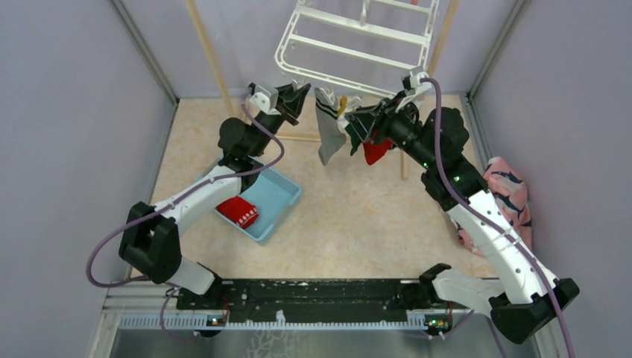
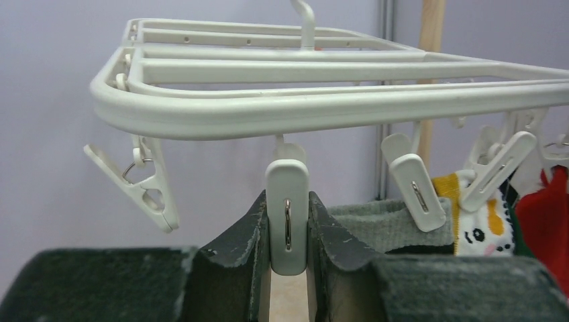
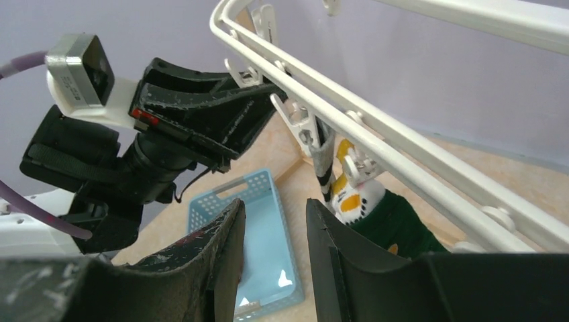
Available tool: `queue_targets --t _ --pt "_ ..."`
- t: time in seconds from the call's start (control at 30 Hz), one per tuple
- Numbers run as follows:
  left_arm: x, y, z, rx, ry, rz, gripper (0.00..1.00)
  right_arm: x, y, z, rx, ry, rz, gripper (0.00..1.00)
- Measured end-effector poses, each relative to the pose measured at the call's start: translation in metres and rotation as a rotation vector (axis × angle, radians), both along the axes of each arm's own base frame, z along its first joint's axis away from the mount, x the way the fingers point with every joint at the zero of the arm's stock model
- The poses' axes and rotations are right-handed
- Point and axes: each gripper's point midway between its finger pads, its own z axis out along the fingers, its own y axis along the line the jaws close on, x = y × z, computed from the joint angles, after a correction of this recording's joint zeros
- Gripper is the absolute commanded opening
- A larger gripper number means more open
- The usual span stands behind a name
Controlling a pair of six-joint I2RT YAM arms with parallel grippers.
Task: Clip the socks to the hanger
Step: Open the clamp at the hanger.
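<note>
1. The left gripper point(image 2: 287, 201) reaches up under the near rim of the hanger point(image 2: 268, 111), a white plastic frame with crossbars.
2. Its jaws are pressed together on a white clip point(image 2: 287, 231). The clip hangs straight down from the rim, and a dark finger touches each of its sides.
3. In the left wrist view, an empty clip point(image 2: 144, 188) dangles tilted to the left of these jaws. Another clip point(image 2: 416, 191) hangs just to their right.
4. Just behind the right-hand finger is a grey sock point(image 2: 392, 225). Further right hang a white and yellow sock with an animal face point(image 2: 478, 231) and a red sock point(image 2: 543, 215).
5. The right gripper point(image 3: 274, 208) sits below the same rim, facing the left gripper.
6. Its jaws stand apart with nothing between them. Through the gap shows a blue basket point(image 3: 231, 184) far below.
7. Above and to the right of the right jaws, the striped grey sock and the animal-face sock hang from clips. A dark green sock point(image 3: 396, 225) lies just beside the right-hand finger.
8. From above, a second red sock point(image 1: 238, 212) lies in the basket, well below the left jaws.
9. A pink cloth point(image 1: 510, 190) lies beside the right arm, well apart from both jaws.
</note>
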Motion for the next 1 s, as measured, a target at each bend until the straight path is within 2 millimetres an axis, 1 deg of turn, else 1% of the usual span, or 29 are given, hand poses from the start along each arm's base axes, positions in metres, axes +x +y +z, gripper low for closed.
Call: queue_targets --t 0.07,0.13,0.33,0.43,0.5,0.57,0.67,0.73,0.83,0.93,1.0 --pt "-0.006 -0.003 0.001 0.008 0.016 -0.033 0.0 -0.006 0.004 0.004 -0.005 0.0 0.015 0.39" --pt "-0.012 -0.004 0.001 0.012 0.034 -0.06 0.0 -0.015 0.011 0.013 -0.001 -0.013 0.043 0.39" --pt "-0.027 -0.006 0.003 0.02 0.089 -0.119 0.0 -0.046 0.034 0.054 0.033 -0.09 0.138 0.39" --pt "-0.033 -0.007 0.002 0.028 0.117 -0.144 0.0 -0.051 0.051 0.063 0.031 -0.106 0.173 0.44" --pt "-0.037 -0.009 -0.002 0.034 0.145 -0.166 0.0 -0.046 0.061 0.062 0.02 -0.101 0.179 0.48" --pt "-0.039 -0.011 -0.007 0.04 0.178 -0.188 0.0 -0.036 0.07 0.052 -0.004 -0.077 0.167 0.56" --pt "-0.043 -0.017 -0.015 0.055 0.239 -0.23 0.0 -0.019 0.08 0.028 -0.059 -0.034 0.132 0.68" --pt "-0.045 -0.02 -0.017 0.058 0.27 -0.256 0.0 -0.009 0.084 0.013 -0.102 -0.009 0.108 0.72" --pt "-0.05 -0.025 -0.016 0.056 0.309 -0.297 0.0 0.002 0.085 0.007 -0.137 -0.003 0.066 0.74" --pt "-0.055 -0.027 -0.018 0.056 0.339 -0.328 0.0 0.008 0.081 0.011 -0.143 -0.015 0.03 0.73" --pt "-0.059 -0.028 -0.019 0.058 0.358 -0.344 0.0 0.01 0.079 0.016 -0.136 -0.024 0.014 0.7"
